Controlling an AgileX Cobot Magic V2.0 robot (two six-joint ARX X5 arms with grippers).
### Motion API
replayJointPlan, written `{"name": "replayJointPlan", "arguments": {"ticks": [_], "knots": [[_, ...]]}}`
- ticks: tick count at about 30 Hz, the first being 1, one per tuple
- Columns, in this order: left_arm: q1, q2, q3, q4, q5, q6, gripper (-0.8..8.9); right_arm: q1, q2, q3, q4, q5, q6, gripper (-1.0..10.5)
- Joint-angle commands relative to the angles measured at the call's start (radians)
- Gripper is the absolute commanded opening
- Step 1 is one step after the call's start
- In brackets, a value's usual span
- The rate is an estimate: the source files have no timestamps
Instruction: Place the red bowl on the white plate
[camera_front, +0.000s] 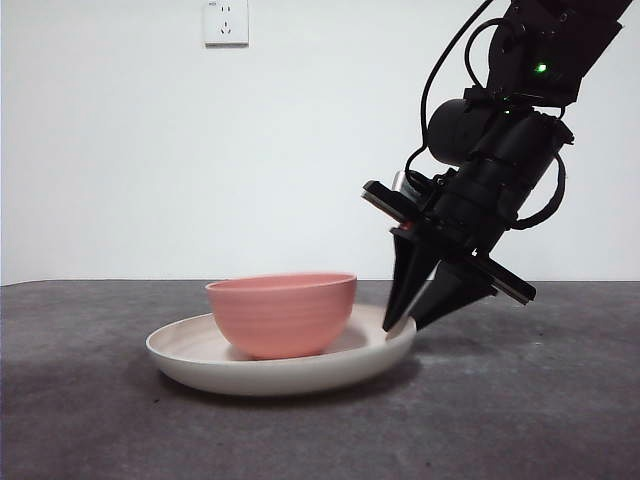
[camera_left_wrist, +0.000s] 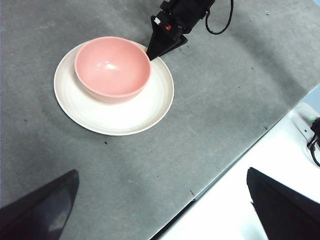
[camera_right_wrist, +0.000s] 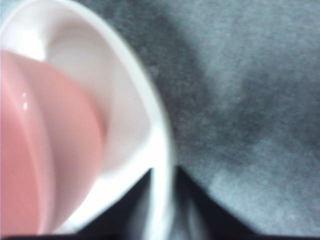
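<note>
The red bowl (camera_front: 282, 312) stands upright inside the white plate (camera_front: 200, 365) on the grey table. My right gripper (camera_front: 403, 325) comes down from the upper right, its tips at the plate's right rim, apart from the bowl. In the right wrist view the plate's rim (camera_right_wrist: 125, 110) runs between the two jaws of the right gripper (camera_right_wrist: 162, 200), which are opening, with the bowl (camera_right_wrist: 30, 150) beside. The left wrist view shows the bowl (camera_left_wrist: 112, 67), the plate (camera_left_wrist: 120, 117) and the right gripper (camera_left_wrist: 151, 56) from high above. My left gripper (camera_left_wrist: 160, 210) is open and empty.
The grey mat ends at a white surface (camera_left_wrist: 280, 150) beside the left arm. A black cable (camera_left_wrist: 220, 25) loops behind the right gripper. A wall socket (camera_front: 226, 22) sits on the white wall behind.
</note>
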Motion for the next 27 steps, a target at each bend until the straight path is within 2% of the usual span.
{"name": "replayJointPlan", "arguments": {"ticks": [1, 6, 13, 17, 20, 23, 27], "knots": [[-0.006, 0.005, 0.010, 0.011, 0.003, -0.002, 6.58, 0.009, 0.020, 0.021, 0.006, -0.003, 0.010, 3.0], [-0.006, 0.005, 0.010, 0.011, 0.003, -0.002, 6.58, 0.005, 0.005, 0.021, -0.036, 0.047, 0.005, 3.2], [-0.006, 0.005, 0.010, 0.010, 0.003, -0.002, 6.58, -0.020, -0.121, 0.023, -0.202, 0.098, -0.105, 3.3], [-0.006, 0.005, 0.010, 0.010, 0.003, -0.002, 6.58, -0.015, -0.248, 0.023, -0.270, 0.101, -0.132, 3.3], [-0.006, 0.005, 0.010, 0.010, 0.003, -0.002, 6.58, 0.006, -0.364, 0.023, -0.299, 0.106, -0.132, 4.1], [-0.006, 0.005, 0.010, 0.010, 0.003, -0.002, 6.58, 0.037, -0.486, 0.023, -0.326, 0.165, -0.132, 5.3], [-0.006, 0.005, 0.010, 0.010, 0.003, -0.002, 6.58, 0.085, -0.642, 0.022, -0.362, 0.259, -0.132, 5.5]]}}
